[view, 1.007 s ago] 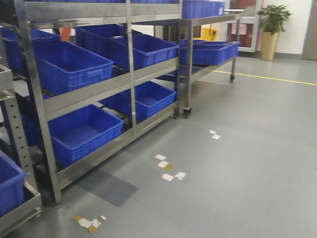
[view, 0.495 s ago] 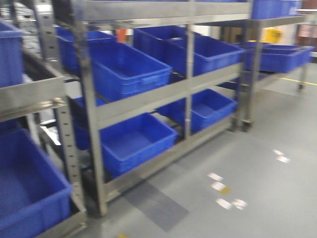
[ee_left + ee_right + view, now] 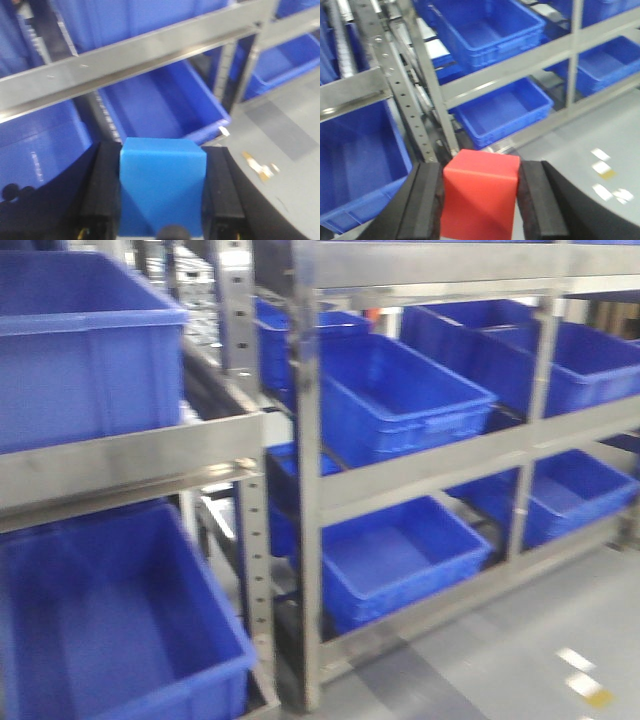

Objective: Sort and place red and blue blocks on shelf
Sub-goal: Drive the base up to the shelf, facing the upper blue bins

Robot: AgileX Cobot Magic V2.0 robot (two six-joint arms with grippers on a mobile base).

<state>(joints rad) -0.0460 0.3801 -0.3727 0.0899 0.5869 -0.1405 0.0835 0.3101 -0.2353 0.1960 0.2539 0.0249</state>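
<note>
We find the left fingers (image 3: 106, 190) clamped on the blue block (image 3: 162, 185), and the right fingers (image 3: 425, 200) clamped on the red block (image 3: 480, 192). We judge this the transport step. The shelf (image 3: 430, 468), blurred, seems near, ahead of both. Next: approach, then choose a tier for each.

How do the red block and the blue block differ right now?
Colour: the blue block is bright blue, the red block plain red. Holder: the blue block is clamped in the left end effector, the red block in the right end effector. Both are plain cubes, seemingly alike in size, not yet on the shelf.
</note>
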